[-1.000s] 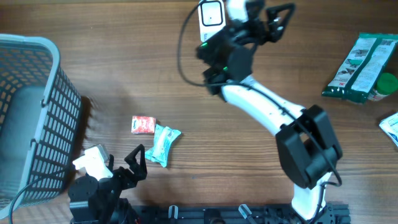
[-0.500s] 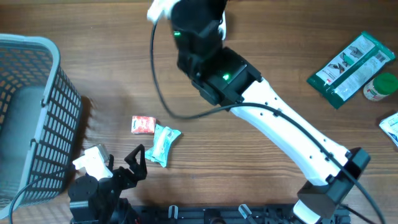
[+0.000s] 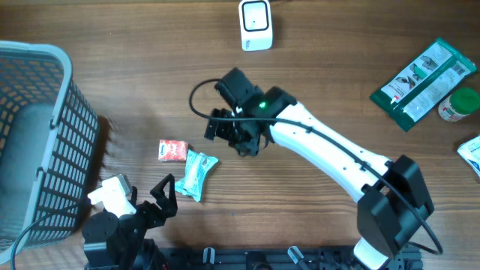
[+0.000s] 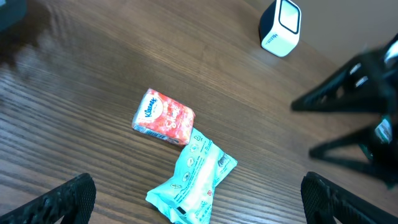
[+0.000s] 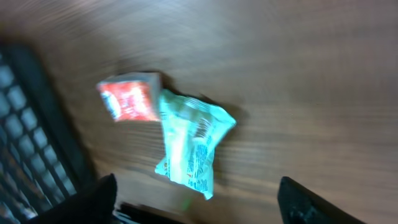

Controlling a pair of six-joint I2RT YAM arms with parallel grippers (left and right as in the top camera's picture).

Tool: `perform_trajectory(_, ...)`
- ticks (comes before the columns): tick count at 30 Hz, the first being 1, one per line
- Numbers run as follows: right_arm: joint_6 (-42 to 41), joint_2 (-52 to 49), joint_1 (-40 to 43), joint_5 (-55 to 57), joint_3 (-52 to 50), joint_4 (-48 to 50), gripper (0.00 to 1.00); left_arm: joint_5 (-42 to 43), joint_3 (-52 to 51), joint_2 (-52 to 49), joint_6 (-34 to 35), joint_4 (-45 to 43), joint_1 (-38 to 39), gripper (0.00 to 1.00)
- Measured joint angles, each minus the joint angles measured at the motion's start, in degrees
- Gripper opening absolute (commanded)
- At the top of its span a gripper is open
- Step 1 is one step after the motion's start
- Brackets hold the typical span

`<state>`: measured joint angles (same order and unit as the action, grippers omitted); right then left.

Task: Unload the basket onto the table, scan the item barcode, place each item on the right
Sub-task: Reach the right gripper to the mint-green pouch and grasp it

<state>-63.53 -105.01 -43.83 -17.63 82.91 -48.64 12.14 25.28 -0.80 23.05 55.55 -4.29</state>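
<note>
Two small items lie side by side left of centre: a teal wrapped packet (image 3: 197, 173) (image 4: 193, 180) (image 5: 189, 146) and a red tissue pack (image 3: 172, 151) (image 4: 165, 118) (image 5: 127, 99). The white scanner (image 3: 256, 22) (image 4: 281, 26) stands at the back edge. My right gripper (image 3: 229, 136) (image 5: 199, 205) hovers open just up and to the right of the teal packet, with nothing between its fingers. At the front left, my left gripper (image 3: 161, 196) (image 4: 198, 202) is open, pointing at the teal packet and apart from it.
A grey mesh basket (image 3: 37, 135) (image 5: 25, 137) fills the left side. A green-and-white pouch (image 3: 424, 71), a green-lidded bottle (image 3: 457, 105) and another packet (image 3: 472, 154) lie at the far right. The right arm's white links (image 3: 330, 154) cross the middle.
My right arm has swung from the scanner at the back down to just above the two packets, its jaws narrowing slightly. The left arm and both packets have not moved.
</note>
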Motion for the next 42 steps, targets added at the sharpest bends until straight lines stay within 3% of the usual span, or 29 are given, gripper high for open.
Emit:
perform_trajectory(3, -12.0, 0.0, -2.86, -1.25, -4.39, 4.63, 1.0, 0.0, 0.0, 0.0, 0.0, 0.0, 0.0, 1.0)
perform_trajectory(5, -16.5, -0.04, -6.29, -3.43, -6.71, 11.89, 1.0, -0.02, 0.0, 0.0, 0.0, -0.02, 0.0, 1.0)
perform_trajectory(9, -23.5, -1.86, -12.07, -4.13, -6.84, 15.82, 0.96, -0.02, 0.0, 0.0, 0.02, 0.0, 0.0, 1.0)
perform_trajectory(14, -25.59, -8.81, -15.93, -0.17, -7.04, 21.77, 0.75, -0.02, 0.0, 0.0, 0.0, 0.0, 0.0, 1.0)
perform_trajectory(16, -25.29, -9.4, -16.13, 3.04, -7.1, 21.16, 0.4, 0.0, 0.0, 0.0, 0.0, 0.02, -0.02, 1.0)
perform_trajectory(19, -23.93, -9.44, -16.11, 6.58, -7.15, 21.29, 0.04, 0.0, 0.0, 0.0, 0.0, 0.0, 0.0, 1.0)
perform_trajectory(23, -20.35, -9.44, -16.11, 7.19, -7.15, 23.89, 0.04, 0.0, 0.0, 0.0, 0.0, 0.0, -0.02, 1.0)
perform_trajectory(25, -13.9, -9.44, -16.13, 8.37, -7.15, 23.78, 0.04, 0.0, 0.0, 0.0, 0.0, 0.0, 0.0, 1.0)
perform_trajectory(26, -6.67, -9.44, -16.11, 9.77, -7.13, 23.12, 0.05, 0.0, 0.0, 0.02, 0.02, 0.0, -0.02, 1.0)
perform_trajectory(27, 1.53, -9.42, -16.06, 10.82, -7.02, 21.9, 0.12, 0.0, 0.0, 0.0, 0.0, 0.0, 0.0, 1.0)
perform_trajectory(29, 24.74, -9.09, -15.34, 13.11, -5.86, 14.1, 0.93, 0.0, 0.0, 0.0, 0.02, 0.0, 0.0, 1.0)
perform_trajectory(30, 30.49, -8.98, -14.84, 14.03, -5.25, 10.67, 1.0, 0.0, 0.0, 0.02, 0.0, 0.0, 0.0, 1.0)
perform_trajectory(32, 40.81, -8.66, -12.85, 17.75, -3.69, -0.76, 1.0, 0.0, 0.0, 0.0, 0.0, 0.02, -0.02, 1.0)
perform_trajectory(35, 42.32, -7.65, -11.72, 22.25, -1.57, -10.05, 1.0, -0.02, 0.0, 0.02, 0.02, 0.0, 0.0, 1.0)
perform_trajectory(42, 39.45, -4.26, -11.89, 15.34, -0.37, -6.56, 1.0, 0.0, 0.0, 0.0, 0.0, 0.02, 0.0, 1.0)
